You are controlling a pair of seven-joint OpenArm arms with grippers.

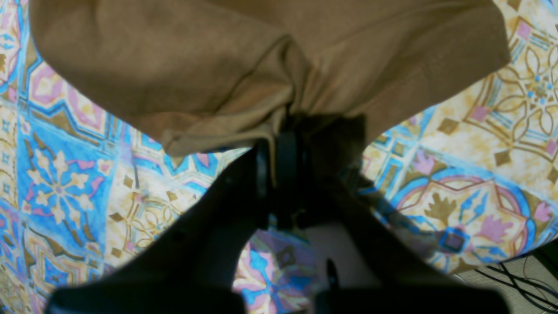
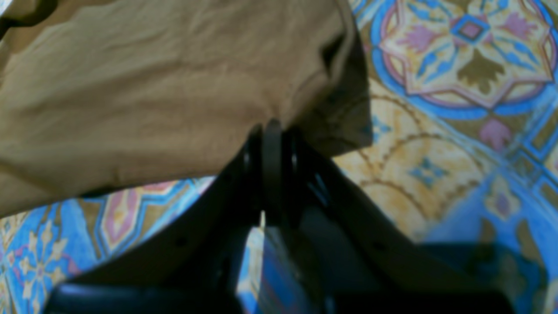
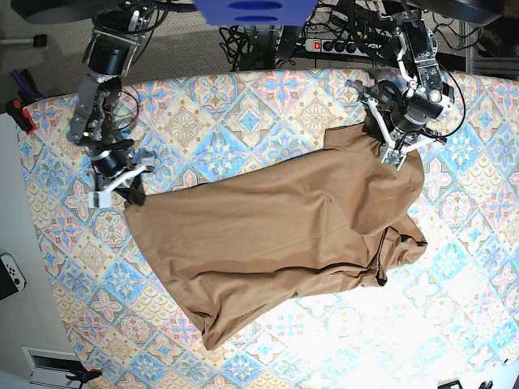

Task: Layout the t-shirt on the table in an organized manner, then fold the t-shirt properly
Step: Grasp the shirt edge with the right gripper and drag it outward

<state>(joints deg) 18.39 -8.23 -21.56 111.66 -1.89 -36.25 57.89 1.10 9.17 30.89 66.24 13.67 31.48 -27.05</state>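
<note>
The tan t-shirt (image 3: 284,243) lies spread across the middle of the table (image 3: 243,113), wrinkled, with one part folded over at its right side. My left gripper (image 1: 283,131) is shut on the t-shirt (image 1: 261,61), pinching a bunched edge; in the base view it (image 3: 388,144) sits at the shirt's upper right. At the shirt's left corner my right gripper (image 3: 131,193) is shut too. The right wrist view shows it (image 2: 270,131) clamping the cloth's (image 2: 152,96) edge between closed jaws.
The table's patterned cloth (image 1: 479,174) runs around the shirt on all sides. Cables and a power strip (image 3: 340,44) lie beyond the far edge. A white game controller (image 3: 10,274) sits off the table at the left. The table's near corner (image 1: 514,270) shows floor and wires.
</note>
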